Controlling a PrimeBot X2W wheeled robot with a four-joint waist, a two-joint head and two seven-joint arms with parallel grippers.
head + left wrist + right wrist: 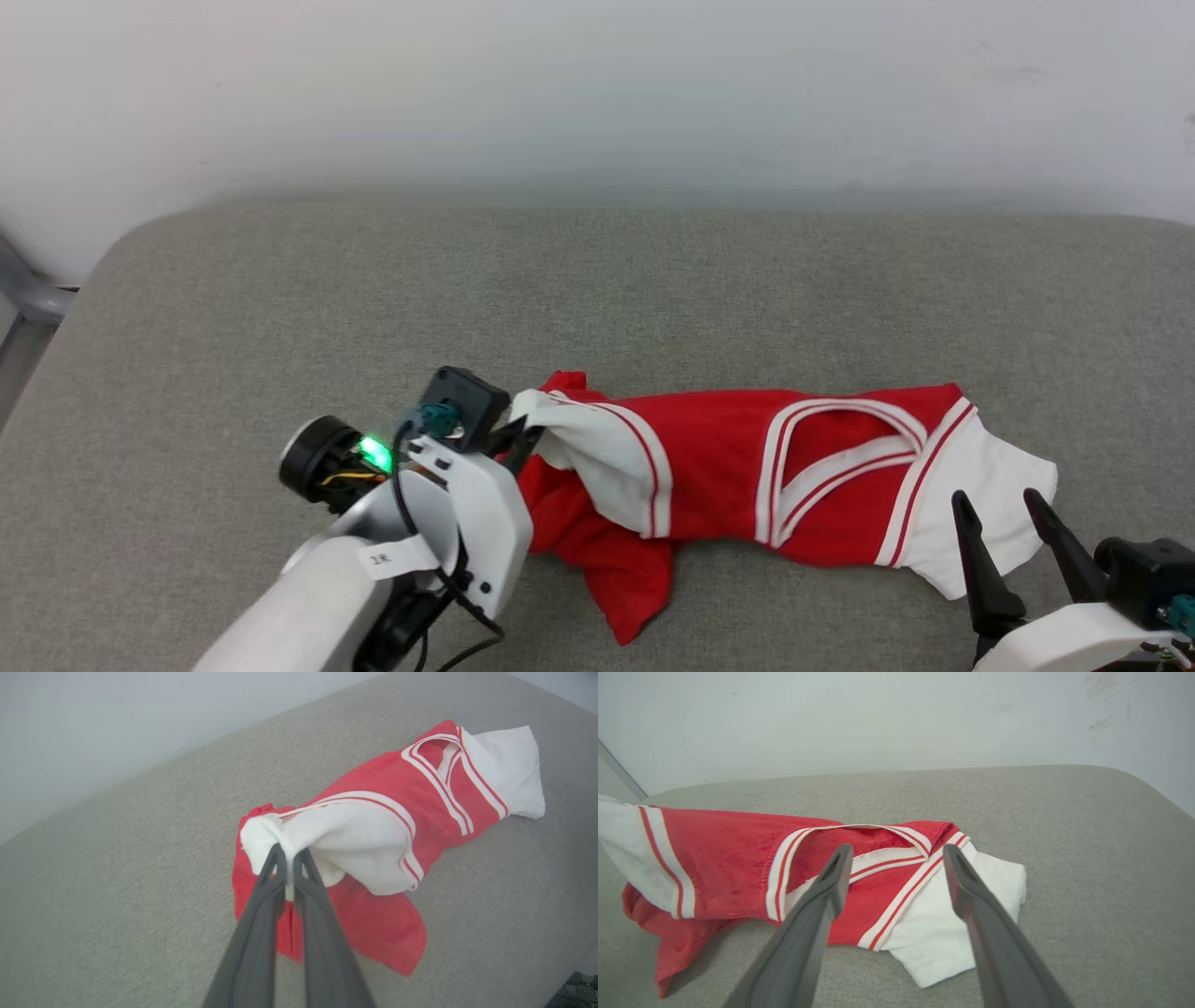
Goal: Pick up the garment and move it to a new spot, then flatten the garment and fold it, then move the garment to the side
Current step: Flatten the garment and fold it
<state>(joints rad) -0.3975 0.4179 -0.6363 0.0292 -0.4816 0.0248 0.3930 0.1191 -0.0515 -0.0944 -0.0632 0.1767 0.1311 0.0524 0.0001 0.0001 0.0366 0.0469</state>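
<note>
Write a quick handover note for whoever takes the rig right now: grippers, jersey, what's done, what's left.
Left gripper: shut on one white sleeve of the garment.
Right gripper: open, holding nothing, poised by the collar and the other sleeve.
Garment: bunched and unfolded, mostly lying on the grey cushion.
Done: first grasp only.
Left: lift and move it to a new spot, flatten, fold, set aside.
</note>
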